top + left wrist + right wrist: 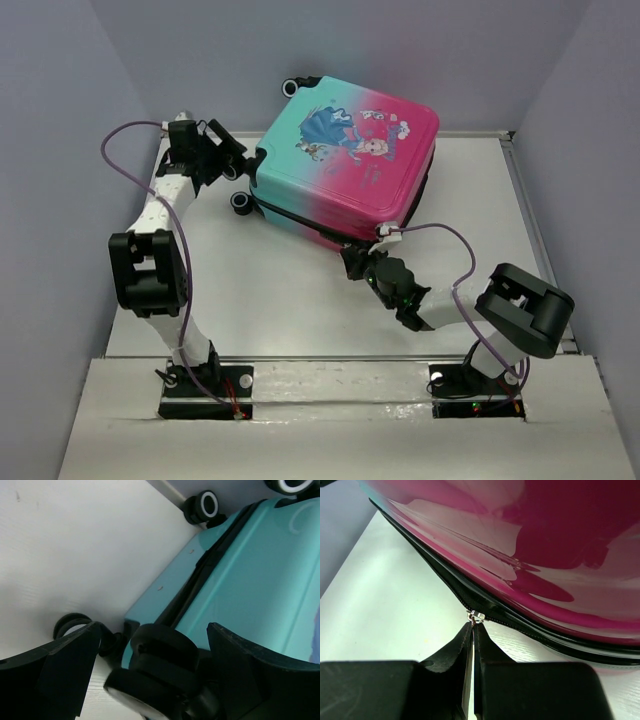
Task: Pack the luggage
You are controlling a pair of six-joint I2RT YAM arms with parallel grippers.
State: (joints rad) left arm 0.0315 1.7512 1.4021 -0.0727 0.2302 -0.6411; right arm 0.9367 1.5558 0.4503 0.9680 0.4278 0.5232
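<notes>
The luggage [345,155] lies flat at the back of the table, closed, teal on the left and pink on the right, princess print up. My left gripper [236,166] is at its teal left end, open, with its jaws either side of a black wheel [165,657] and gaps on both sides [152,630]. The teal shell [250,570] fills the right of that view. My right gripper [358,262] is at the pink near edge, shut on the silver zipper pull [476,615], fingertips pressed together [473,627]. The pink shell [545,540] and black zipper trim [445,575] run above it.
Other black wheels show at the suitcase's left end [241,202] and back corner [291,86], and in the left wrist view [205,503] [70,626]. Grey-purple walls enclose the white table [270,290] on three sides. A rail runs along its right edge [530,210].
</notes>
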